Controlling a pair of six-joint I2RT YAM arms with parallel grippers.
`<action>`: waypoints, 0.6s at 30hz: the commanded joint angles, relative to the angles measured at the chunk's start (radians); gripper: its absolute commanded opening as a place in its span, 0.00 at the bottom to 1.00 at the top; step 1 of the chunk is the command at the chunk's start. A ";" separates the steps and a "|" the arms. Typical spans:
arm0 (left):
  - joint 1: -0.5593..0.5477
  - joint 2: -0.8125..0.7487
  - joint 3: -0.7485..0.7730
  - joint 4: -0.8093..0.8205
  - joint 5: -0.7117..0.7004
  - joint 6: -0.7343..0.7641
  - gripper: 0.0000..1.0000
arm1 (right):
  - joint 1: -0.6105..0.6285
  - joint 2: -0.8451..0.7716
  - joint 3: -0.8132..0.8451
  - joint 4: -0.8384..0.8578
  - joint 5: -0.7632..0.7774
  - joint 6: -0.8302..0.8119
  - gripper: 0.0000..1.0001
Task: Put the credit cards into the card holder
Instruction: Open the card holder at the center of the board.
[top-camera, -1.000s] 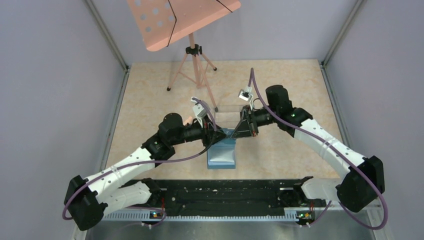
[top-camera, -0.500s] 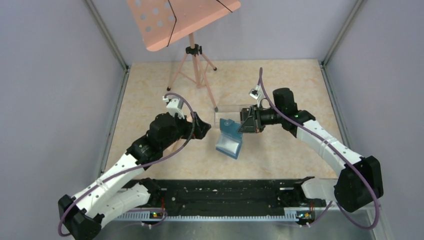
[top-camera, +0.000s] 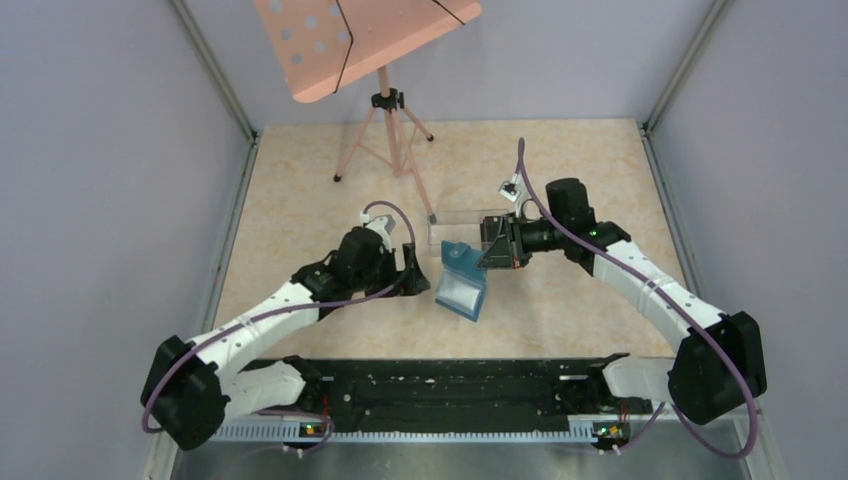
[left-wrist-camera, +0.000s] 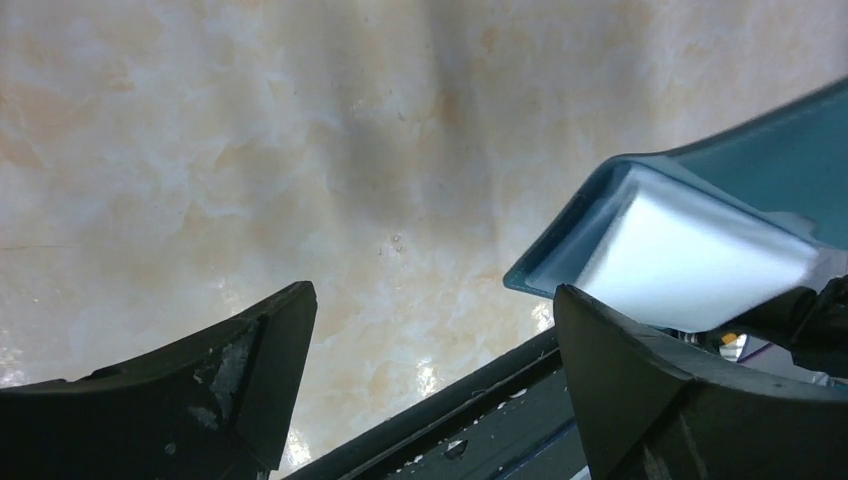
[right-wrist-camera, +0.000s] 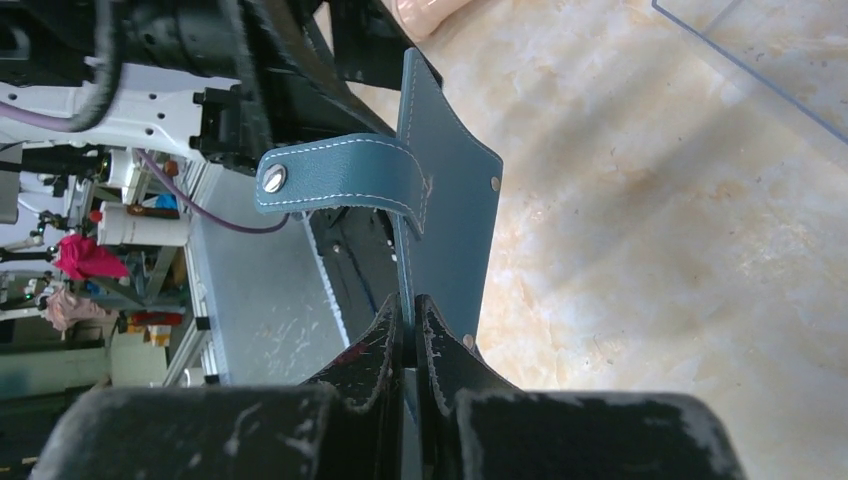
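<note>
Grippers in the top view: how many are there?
2. The left gripper is open, beside the card holder; the right gripper is shut on its edge. None seems hidden.

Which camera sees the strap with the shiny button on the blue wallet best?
The right wrist view: the strap curls close up, its stud plain to see. In the top view the wallet is small, the strap a tiny flap. The left wrist view shows only a wallet corner, no strap.

1 card holder (top-camera: 462, 287), 1 box (top-camera: 452, 222), 1 stand (top-camera: 362, 45)
</note>
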 joint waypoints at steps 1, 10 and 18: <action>0.000 0.109 0.062 0.014 0.062 -0.012 0.91 | -0.003 -0.010 0.007 0.020 -0.035 -0.017 0.00; -0.017 0.216 0.123 0.022 0.107 -0.017 0.81 | -0.002 -0.015 0.000 0.008 -0.020 -0.027 0.00; -0.019 0.173 0.150 -0.025 0.130 -0.002 0.68 | -0.003 -0.006 -0.009 0.000 0.007 -0.031 0.00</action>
